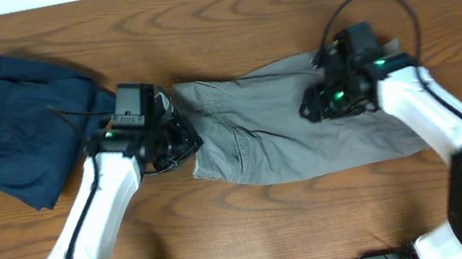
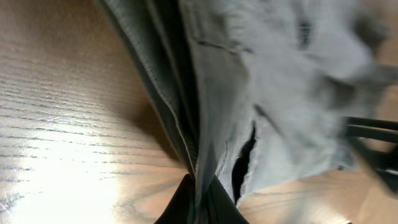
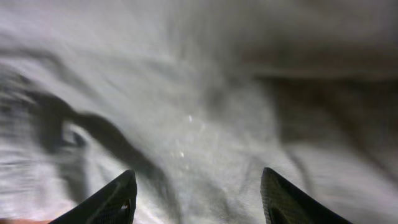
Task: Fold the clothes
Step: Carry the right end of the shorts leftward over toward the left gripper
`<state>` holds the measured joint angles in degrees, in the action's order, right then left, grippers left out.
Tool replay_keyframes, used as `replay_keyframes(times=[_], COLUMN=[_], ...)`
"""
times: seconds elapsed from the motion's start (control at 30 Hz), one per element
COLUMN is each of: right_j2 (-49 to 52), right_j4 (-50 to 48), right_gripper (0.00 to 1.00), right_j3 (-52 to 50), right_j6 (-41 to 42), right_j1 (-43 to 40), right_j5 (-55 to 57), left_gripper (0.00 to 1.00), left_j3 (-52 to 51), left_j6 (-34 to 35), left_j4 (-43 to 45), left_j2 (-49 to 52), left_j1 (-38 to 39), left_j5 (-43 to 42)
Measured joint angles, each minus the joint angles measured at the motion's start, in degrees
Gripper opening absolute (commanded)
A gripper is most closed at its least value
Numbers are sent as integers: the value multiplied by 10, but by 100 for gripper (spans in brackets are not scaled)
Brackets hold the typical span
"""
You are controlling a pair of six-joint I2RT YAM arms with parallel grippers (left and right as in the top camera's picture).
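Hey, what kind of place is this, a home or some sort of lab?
Most likely a robotics lab bench, not a home: a left arm and right arm rise from the near edge of a wooden table, with grey shorts and a folded navy garment laid out.

Left arm [image 1: 97, 210] extends from the lower left of the overhead frame toward centre. The left gripper [image 1: 182, 144] is pinched tight on an edge of the clothes [image 1: 281, 140]. Right arm [image 1: 439, 117] enters from the lower right, angled to upper centre-right, and the right gripper [image 3: 198, 186] faces downward with its jaws standing apart.
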<state>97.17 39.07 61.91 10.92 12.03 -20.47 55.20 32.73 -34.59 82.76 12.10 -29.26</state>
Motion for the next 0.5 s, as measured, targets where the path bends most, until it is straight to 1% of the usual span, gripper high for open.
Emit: replay_keyframes(times=[0.17, 0.27, 0.5], right_j2=[69, 98, 144], right_j4=[-16, -48, -193], right_gripper=[63, 63, 63], right_j3=[-5, -2, 11], right_j6=[14, 28, 70], right_j1=[50, 84, 156], right_j5=[-29, -45, -120], left_gripper=[6, 6, 6], left_j3=[0, 0, 24], left_j6=[0, 0, 0], left_j4=[-7, -9, -10], left_j2=[-46, -68, -125], left_j1=[0, 0, 0], left_j5=[0, -1, -15])
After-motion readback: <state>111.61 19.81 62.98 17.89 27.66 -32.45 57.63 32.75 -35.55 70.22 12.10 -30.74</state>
